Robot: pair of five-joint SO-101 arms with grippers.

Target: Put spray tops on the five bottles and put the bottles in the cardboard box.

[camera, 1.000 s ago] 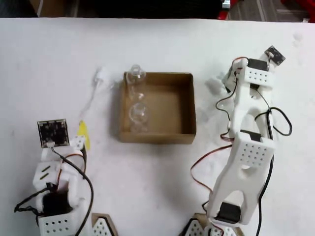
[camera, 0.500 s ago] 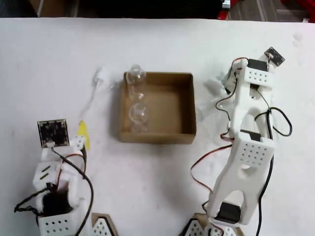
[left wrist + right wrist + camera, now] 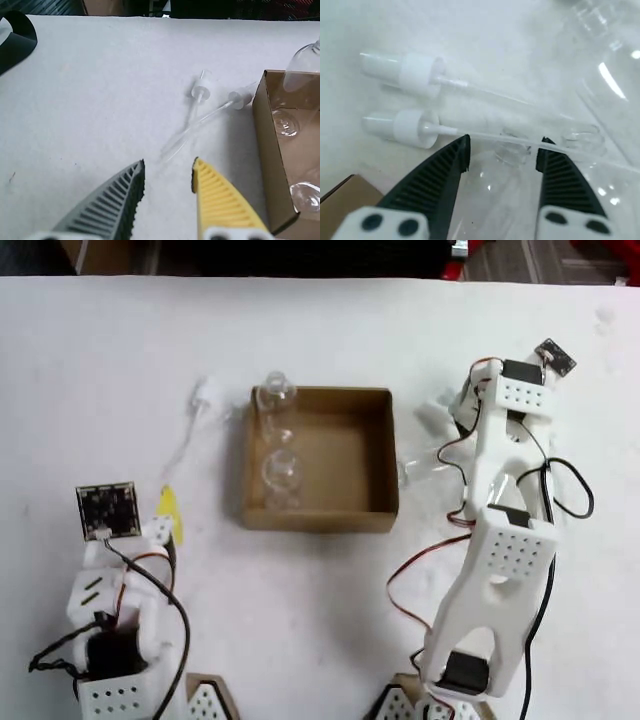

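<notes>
Cardboard box (image 3: pixel 320 518) mid-desk; I see two boxed bottles (image 3: pixel 280 472) along wall nearest my left arm. My right jaws apart, hovering over spray tops (image 3: pixel 412 75) and loose clear bottle (image 3: pixel 605 75) on white desk (image 3: pixel 100 340) beside box's right side. My left jaws apart, nothing gripped; other spray tops (image 3: pixel 201 91) lie between them and box.

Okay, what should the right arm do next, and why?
Probably close the right gripper on the clear bottle that lies on the table. Its jaws are open and seem to straddle the bottle near the neck. Two loose spray tops lie just beyond, so the bottle needs to be held before one can be fitted.
</notes>
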